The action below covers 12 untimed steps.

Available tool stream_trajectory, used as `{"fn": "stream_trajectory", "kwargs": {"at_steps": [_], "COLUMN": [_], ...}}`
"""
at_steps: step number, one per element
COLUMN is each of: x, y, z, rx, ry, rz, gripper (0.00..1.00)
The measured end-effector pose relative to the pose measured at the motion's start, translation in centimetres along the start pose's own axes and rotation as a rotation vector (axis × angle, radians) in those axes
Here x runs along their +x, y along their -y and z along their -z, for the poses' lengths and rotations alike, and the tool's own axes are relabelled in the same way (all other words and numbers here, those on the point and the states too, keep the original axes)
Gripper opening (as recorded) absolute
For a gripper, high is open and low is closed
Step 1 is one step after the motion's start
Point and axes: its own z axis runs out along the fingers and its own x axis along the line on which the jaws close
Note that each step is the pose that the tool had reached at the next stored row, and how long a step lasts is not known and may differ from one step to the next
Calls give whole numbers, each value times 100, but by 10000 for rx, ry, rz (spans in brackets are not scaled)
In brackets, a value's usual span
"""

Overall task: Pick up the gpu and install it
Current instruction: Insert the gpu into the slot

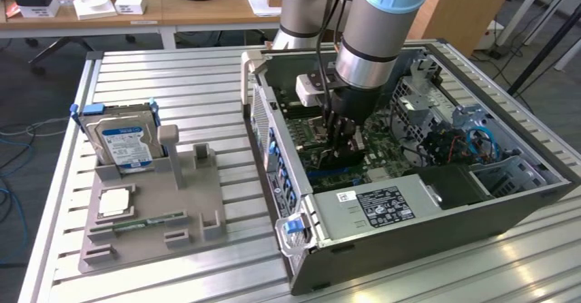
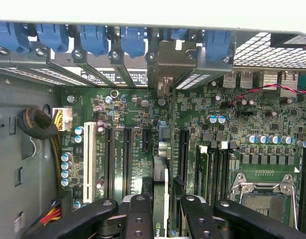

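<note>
Black two-fingered gripper (image 2: 163, 209) pinching thin dark edge-on gpu card (image 2: 162, 154) over green motherboard (image 2: 232, 129) inside open grey computer case (image 1: 472, 208), on slatted metal table (image 1: 181, 78)

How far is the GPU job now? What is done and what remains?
Done: the gpu is off the holder beside the hard drive and carried into the open case. In hand: the gripper grips the card on edge, held over the motherboard slots, its bracket toward the rear openings. Left: seating; whether the card has reached a slot cannot be told.
</note>
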Motion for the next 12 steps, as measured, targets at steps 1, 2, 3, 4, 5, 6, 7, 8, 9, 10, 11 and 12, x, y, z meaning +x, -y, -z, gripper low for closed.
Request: {"fn": "stream_trajectory", "kwargs": {"at_steps": [1,2,3,4,5,6,7,8,9,10,11,12], "x": [0,0,0,0,0,0,0,0,0,0,0,0], "y": [0,0,0,0,0,0,0,-2,-1,-1,-1,0], "z": [0,0,0,0,0,0,0,0,0,0,0,0], "rx": [0,0,0,0,0,0,-5,-4,-1,0,0,0], "ry": [0,0,0,0,0,0,0,0,0,0,0,0], "rz": [0,0,0,0,0,0,0,-3,-3,-2,-2,-1], "gripper": [26,26,26,26,26,26,26,27,33,33,33,40]}}
